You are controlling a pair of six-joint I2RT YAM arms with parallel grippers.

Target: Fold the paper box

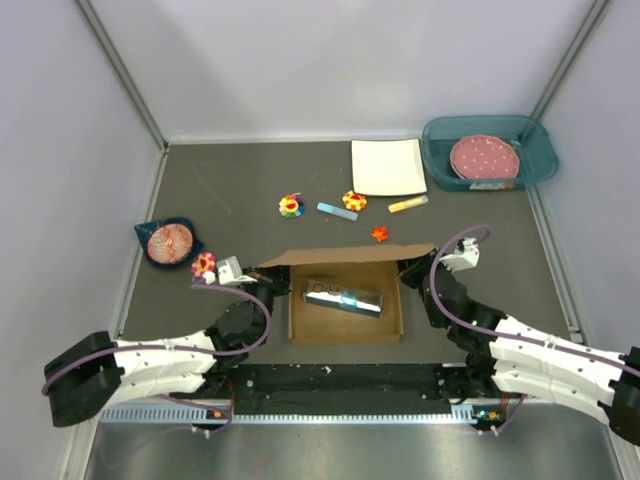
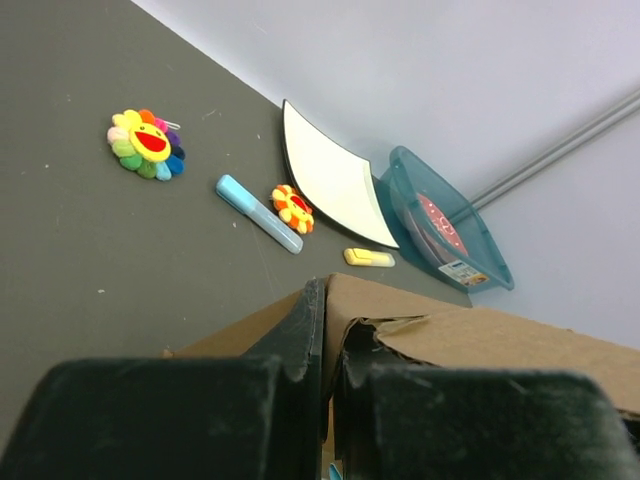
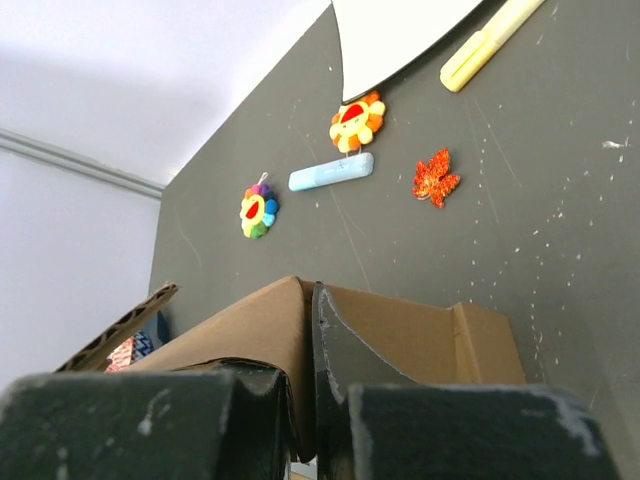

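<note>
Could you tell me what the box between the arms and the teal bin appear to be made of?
Paper box: brown corrugated cardboard, matte; a ragged layered edge shows in the left wrist view. Teal bin: likely plastic, glossy and translucent, the pink dotted disc showing through its wall.

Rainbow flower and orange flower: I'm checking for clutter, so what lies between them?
A light blue marker lies between the rainbow flower and the orange flower; the top view shows it.

Left tool, right tool, both clamped closed
</note>
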